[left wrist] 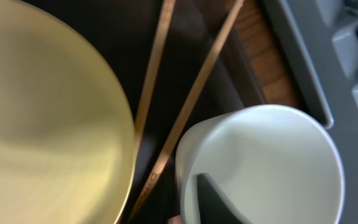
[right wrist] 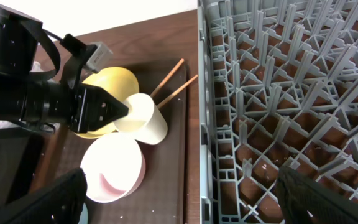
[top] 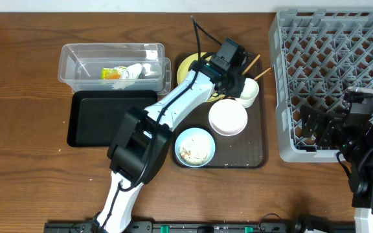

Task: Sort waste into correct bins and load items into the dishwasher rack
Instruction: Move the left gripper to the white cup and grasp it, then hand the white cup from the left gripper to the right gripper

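My left gripper (top: pixel 238 83) is shut on the rim of the small white cup (top: pixel 250 90), one finger inside it (left wrist: pixel 188 211). In the right wrist view the cup (right wrist: pixel 148 118) hangs tilted from that gripper (right wrist: pixel 124 109). The yellow plate (top: pixel 188 65) and two chopsticks (top: pixel 254 62) lie beside it. The white bowl (top: pixel 228 118) and the light blue bowl (top: pixel 194 147) with rice crumbs sit nearer the front. The wrapper (top: pixel 113 73) and the crumpled paper (top: pixel 135 71) lie in the clear tub (top: pixel 76 55). My right gripper (right wrist: pixel 179 199) is open and empty at the grey rack's (top: pixel 342 39) near left edge.
The dishes rest on a dark brown serving tray (top: pixel 254 149). The black tray (top: pixel 102 120) lies in front of the clear tub, under my left arm. The rack's left wall stands just right of the serving tray.
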Robot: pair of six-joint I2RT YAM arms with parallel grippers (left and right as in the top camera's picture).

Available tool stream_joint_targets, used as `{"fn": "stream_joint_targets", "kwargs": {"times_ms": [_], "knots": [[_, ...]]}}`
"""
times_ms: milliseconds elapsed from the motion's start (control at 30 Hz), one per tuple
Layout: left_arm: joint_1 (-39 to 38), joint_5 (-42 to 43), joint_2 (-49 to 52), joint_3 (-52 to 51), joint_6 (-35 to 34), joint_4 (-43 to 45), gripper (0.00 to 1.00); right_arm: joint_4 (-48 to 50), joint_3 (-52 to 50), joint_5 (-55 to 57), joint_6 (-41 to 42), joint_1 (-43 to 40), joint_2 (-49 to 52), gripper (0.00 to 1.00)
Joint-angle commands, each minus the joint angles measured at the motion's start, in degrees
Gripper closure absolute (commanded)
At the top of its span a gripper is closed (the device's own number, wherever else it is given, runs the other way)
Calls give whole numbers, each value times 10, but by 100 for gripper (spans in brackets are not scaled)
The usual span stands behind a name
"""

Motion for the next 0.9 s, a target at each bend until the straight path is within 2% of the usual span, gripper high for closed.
{"fn": "stream_joint_targets", "kwargs": {"times_ms": [0,267,367,467,567,667,767,867], "knots": [[0,9,4,3,0,7,94,0,10,0,7,-9,-3,5],[5,49,-13,5,0,6,94,1,10,-1,7,-9,-3,7],[28,65,-45,12,0,-26,94,7,10,-3,7,-8,-2,12],[72,130,-94,12,0,-77,94,29,9,-32,7,-7,11,14],[127,208,-135,12,3,-137,94,69,9,-117,7,-7,45,10],[179,318,-156,12,36,-186,94,137,9,-248,7,-7,95,7],[221,442,-159,12,67,-210,94,218,9,-375,8,-7,149,7],[245,535,-156,10,83,-217,94,302,9,-473,44,-1,203,6]]}}
